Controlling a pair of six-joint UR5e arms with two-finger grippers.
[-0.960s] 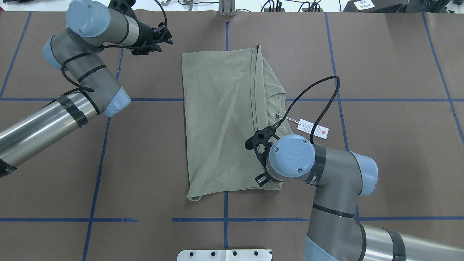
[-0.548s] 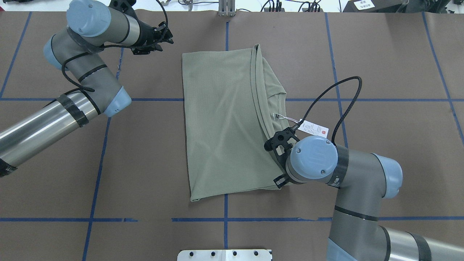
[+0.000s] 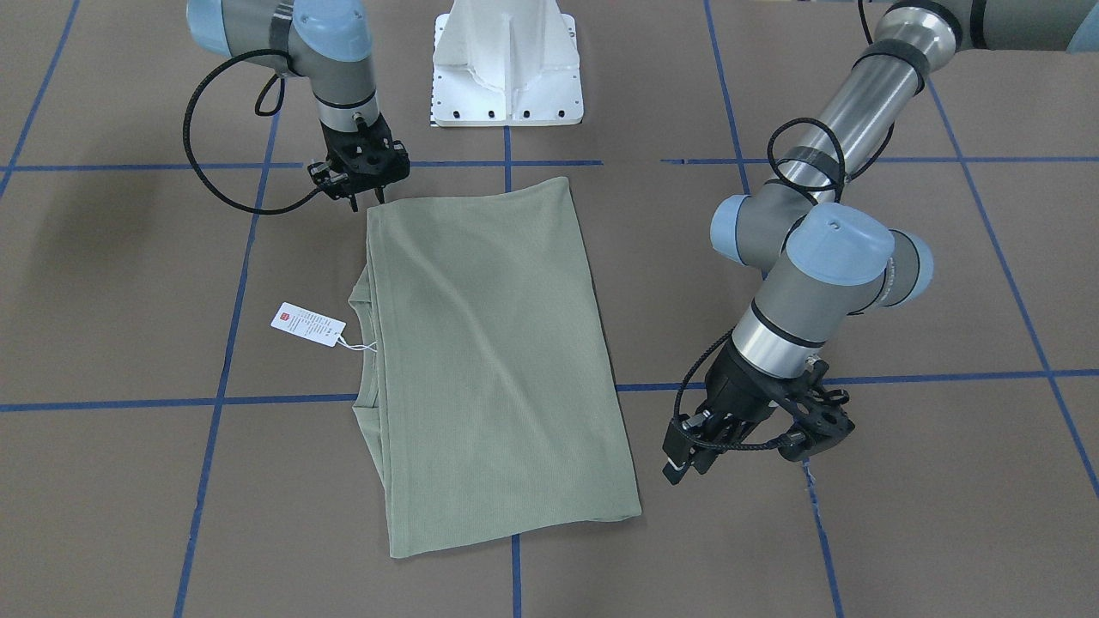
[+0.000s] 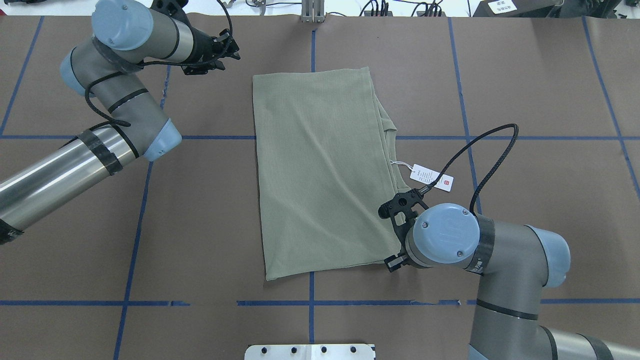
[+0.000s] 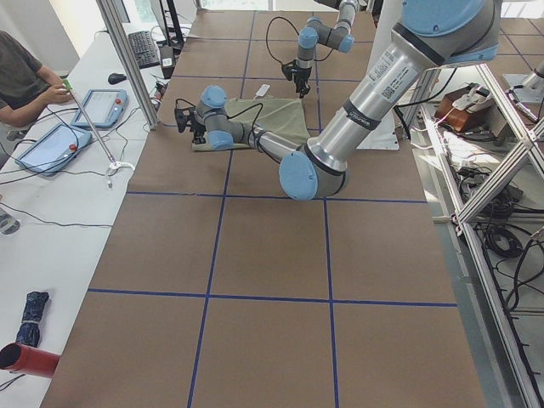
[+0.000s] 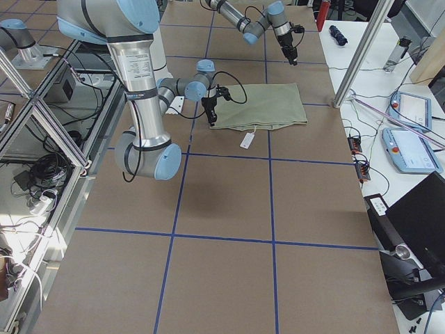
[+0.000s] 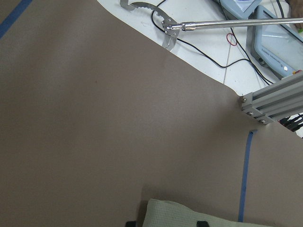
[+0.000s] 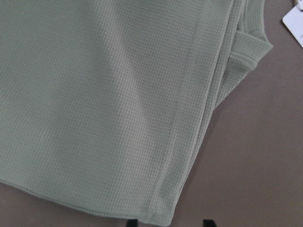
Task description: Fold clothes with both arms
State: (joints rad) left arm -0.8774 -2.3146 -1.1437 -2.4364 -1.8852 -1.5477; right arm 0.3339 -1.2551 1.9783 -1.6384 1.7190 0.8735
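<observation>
Vertically, right tool [image 3: 367, 197] hangs beside shirt [image 3: 489, 360] corner.

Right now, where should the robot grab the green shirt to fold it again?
Probably grip the shirt at the corner nearest the robot on its right, pinched from the outside by the right gripper. The shirt lies flat, so only an edge gives a hold, and the folded layers meet there, right by the open jaws.
</observation>
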